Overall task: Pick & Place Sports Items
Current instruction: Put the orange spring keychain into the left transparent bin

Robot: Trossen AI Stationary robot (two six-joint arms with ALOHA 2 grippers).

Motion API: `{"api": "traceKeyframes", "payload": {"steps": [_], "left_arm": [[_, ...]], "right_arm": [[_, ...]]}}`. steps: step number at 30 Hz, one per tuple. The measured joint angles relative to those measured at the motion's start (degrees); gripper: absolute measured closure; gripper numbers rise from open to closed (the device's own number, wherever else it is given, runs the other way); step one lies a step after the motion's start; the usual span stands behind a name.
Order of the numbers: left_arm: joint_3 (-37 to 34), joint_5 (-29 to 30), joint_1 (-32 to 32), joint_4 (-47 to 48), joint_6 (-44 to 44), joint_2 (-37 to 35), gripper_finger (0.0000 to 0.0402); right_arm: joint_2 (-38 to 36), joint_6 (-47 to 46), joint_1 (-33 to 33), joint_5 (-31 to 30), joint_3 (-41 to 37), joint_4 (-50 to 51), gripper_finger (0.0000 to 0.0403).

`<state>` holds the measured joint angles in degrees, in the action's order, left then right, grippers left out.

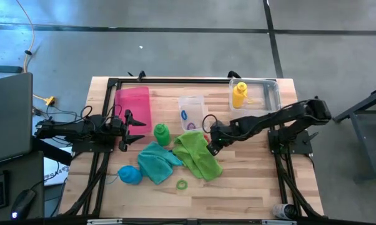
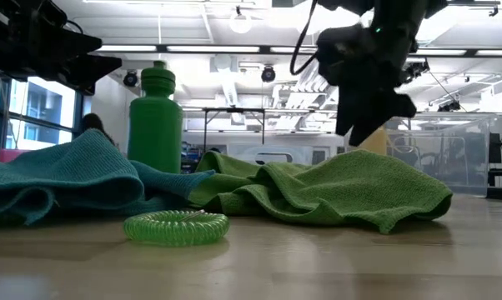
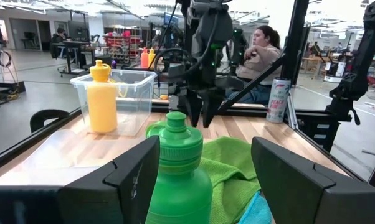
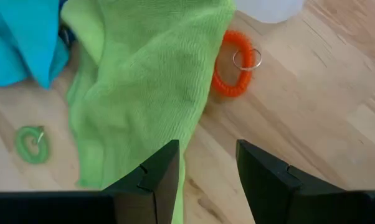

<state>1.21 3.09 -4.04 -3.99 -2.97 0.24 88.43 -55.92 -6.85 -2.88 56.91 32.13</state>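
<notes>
Two arms reached over the wooden table (image 1: 250,187). At the left, the left gripper (image 1: 140,130) hung with its fingers (image 3: 122,180) spread apart and empty, aimed at the green bottle (image 1: 162,132), which stood upright just beyond the fingertips. Nearer the front edge, the blue bottle (image 1: 129,175) lay on its side, close beside the teal towel (image 1: 155,162). That crumpled towel touched the lime green towel (image 1: 197,154), and a green elastic ring (image 1: 182,184) lay on the wood in front of both. The right gripper (image 1: 211,148) hovered over the right edge of the lime green towel, its fingers (image 4: 156,177) parted and holding nothing. An orange elastic ring (image 4: 233,64) lay at that towel's edge. Farthest right and at the back, the yellow bottle (image 1: 239,94) stood inside a clear box (image 1: 272,95).
</notes>
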Motion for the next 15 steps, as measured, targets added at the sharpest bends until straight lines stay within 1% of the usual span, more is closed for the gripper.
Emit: {"api": "traceKeyframes", "payload": {"steps": [9,15], "left_arm": [[0.0,0.0,0.01,-0.07,0.0,-0.01,0.0152],[0.0,0.0,0.0,-0.17,0.0,-0.01,0.0152]], "right_arm": [[4.28,-2.73,1.02,-1.82,0.04,-4.8,0.0253],[6.13,-2.77,1.01,-4.84,0.02,-6.17,0.0253]]}}
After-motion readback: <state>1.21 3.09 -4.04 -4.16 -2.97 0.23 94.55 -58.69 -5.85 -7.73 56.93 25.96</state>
